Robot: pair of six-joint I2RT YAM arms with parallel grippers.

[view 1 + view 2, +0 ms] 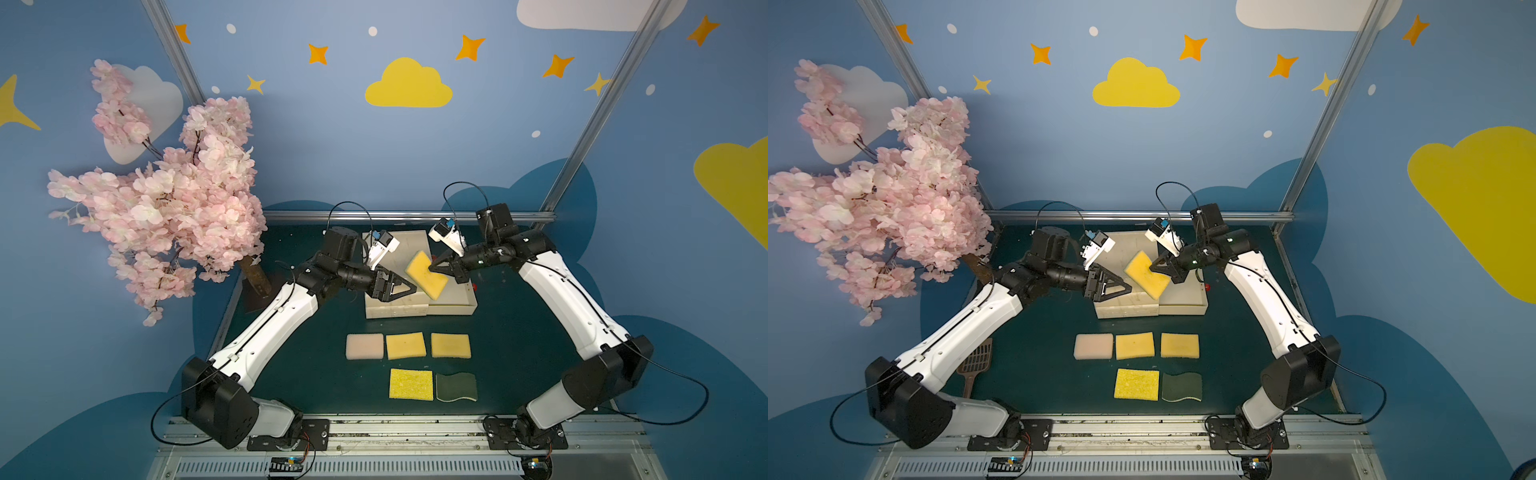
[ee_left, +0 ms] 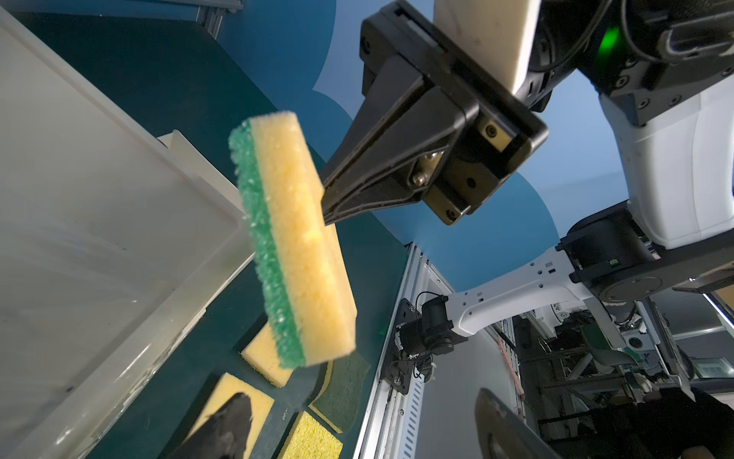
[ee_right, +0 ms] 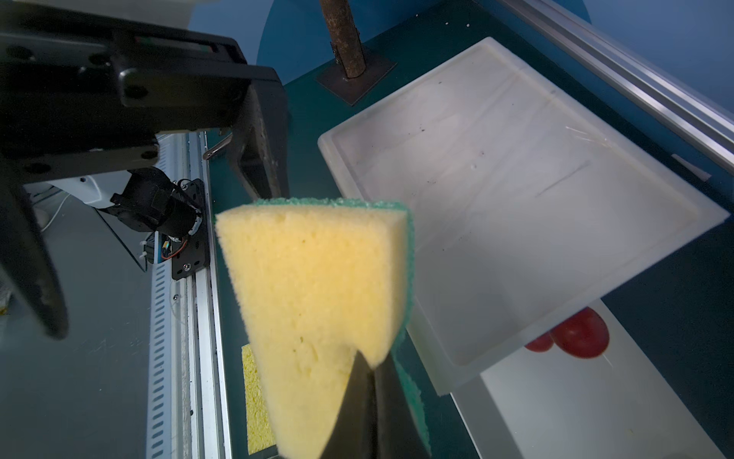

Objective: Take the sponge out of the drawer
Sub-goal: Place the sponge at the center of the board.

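Item: yellow-and-green sponge [image 1: 427, 274], held tilted in the air above the open white drawer [image 1: 461, 306], one edge pinched by the right end effector [image 1: 434, 268], apparently for carry-out; left end effector [image 1: 411, 286] spread, empty, just beside.

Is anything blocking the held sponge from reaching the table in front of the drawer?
Nothing visible does. The right gripper holds the sponge in the air, clear of the drawer; the open left gripper is beside it, not below.
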